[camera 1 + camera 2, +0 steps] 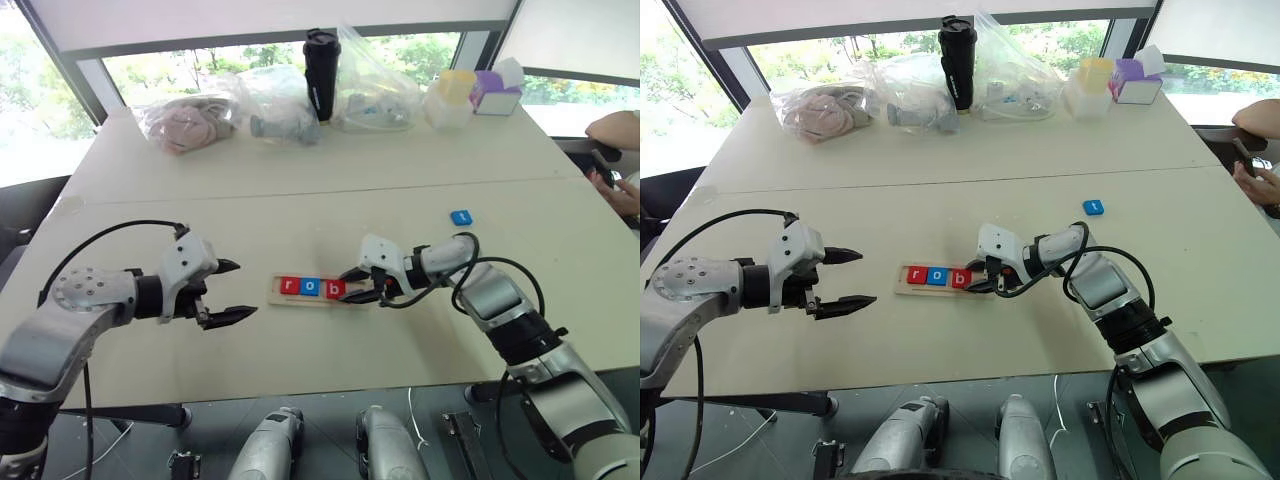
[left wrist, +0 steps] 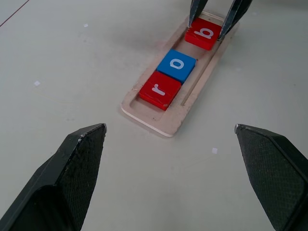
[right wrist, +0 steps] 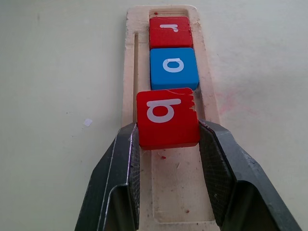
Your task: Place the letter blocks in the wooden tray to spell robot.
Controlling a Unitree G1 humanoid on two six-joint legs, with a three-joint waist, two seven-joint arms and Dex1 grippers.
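Observation:
The wooden tray (image 1: pixel 276 291) lies at the table's middle. In it sit a red "r" block (image 1: pixel 289 286) and, touching it, a blue "o" block (image 1: pixel 311 287). My right gripper (image 1: pixel 348 288) is shut on a red "b" block (image 3: pixel 167 118), holding it by two opposite sides in the tray right beside the "o". Whether the "b" rests on the tray floor I cannot tell. A blue "t" block (image 1: pixel 461 217) lies loose on the table, farther back and to the right. My left gripper (image 1: pixel 246 289) hangs open and empty just left of the tray.
Along the far edge stand plastic bags (image 1: pixel 190 120), a black tumbler (image 1: pixel 321 60) and small containers (image 1: pixel 450 97). A person's hand (image 1: pixel 622 192) shows at the right edge. Cables loop around both wrists.

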